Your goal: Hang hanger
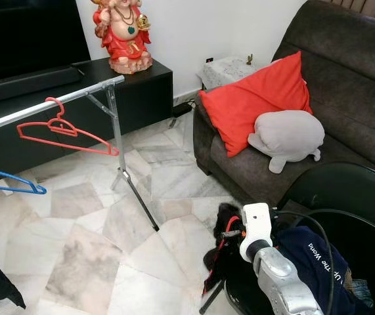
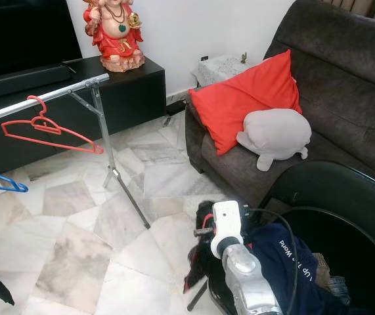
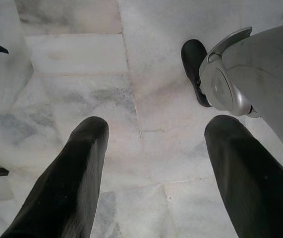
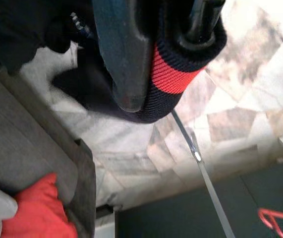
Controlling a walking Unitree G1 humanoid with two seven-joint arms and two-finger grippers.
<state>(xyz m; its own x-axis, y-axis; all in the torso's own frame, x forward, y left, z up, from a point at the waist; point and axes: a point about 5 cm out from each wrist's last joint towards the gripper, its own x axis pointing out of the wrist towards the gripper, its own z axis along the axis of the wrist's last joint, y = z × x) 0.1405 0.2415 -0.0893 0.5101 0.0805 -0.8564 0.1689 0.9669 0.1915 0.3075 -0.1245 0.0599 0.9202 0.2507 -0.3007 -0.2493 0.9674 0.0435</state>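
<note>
right gripper (image 4: 161, 54) is pinched on a dark garment with a red stripe (image 4: 168, 74) — fingers pressed into the ribbed fabric, well above the floor at the near right, just beside the black basket (image 1: 371, 190). whether there is a hanger inside that garment, can't tell; a thin dark rod (image 1: 211, 298) pokes out below the cloth in the head view, could be part of one.

left gripper (image 3: 151, 173) hangs idle over the marble floor (image 1: 95, 223), fingers spread, nothing between them.

target is the metal rail (image 1: 43, 106) of the rack at far left. a red hanger (image 1: 66, 134) already hangs on it, a blue hanger (image 1: 10, 182) further left.

risks from here:
- grip is on cloth, not on a hook — garment may slip off or swing during the lift, so the hook orientation is unknown at the rail.
- rail is well apart from the gripper — robot has to walk and raise the arm; dangling fabric could catch the basket rim or the rack leg (image 1: 134, 190).
- red hanger sits near the rail's right end, so a sloppy approach may knock it.
- rack looks light; a bump to the leg could shift it.
</note>
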